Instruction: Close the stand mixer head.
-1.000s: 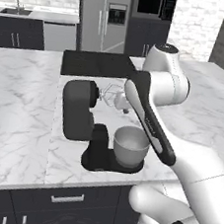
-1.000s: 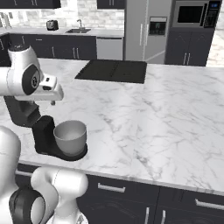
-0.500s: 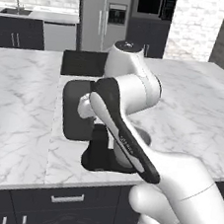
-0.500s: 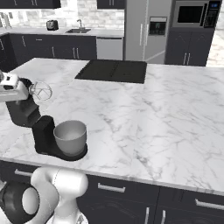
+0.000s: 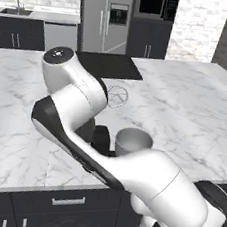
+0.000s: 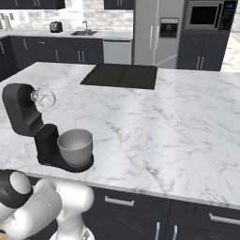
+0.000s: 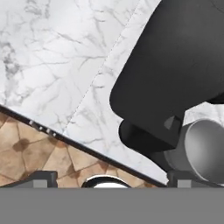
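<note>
None of the closing looks done yet. Taking the mixer as landmark, the marble counter [image 6: 154, 117] spreads out beneath and beyond it, with a black cooktop [image 6: 121, 76] set in well behind. The robot arm [image 5: 78, 126] bends across in front of the mixer in the left base view. The mixer head [image 6: 19, 107] is tipped up and back on its column, its whisk [image 6: 44, 98] hanging in the air well above the bowl [image 6: 74, 146], which sits on the mixer's base. From the hand camera the head [image 7: 175, 65] looms close ahead. The gripper's finger tips [image 7: 179, 178] stand apart, holding nothing. Pushing the head down over the bowl is what remains.
</note>
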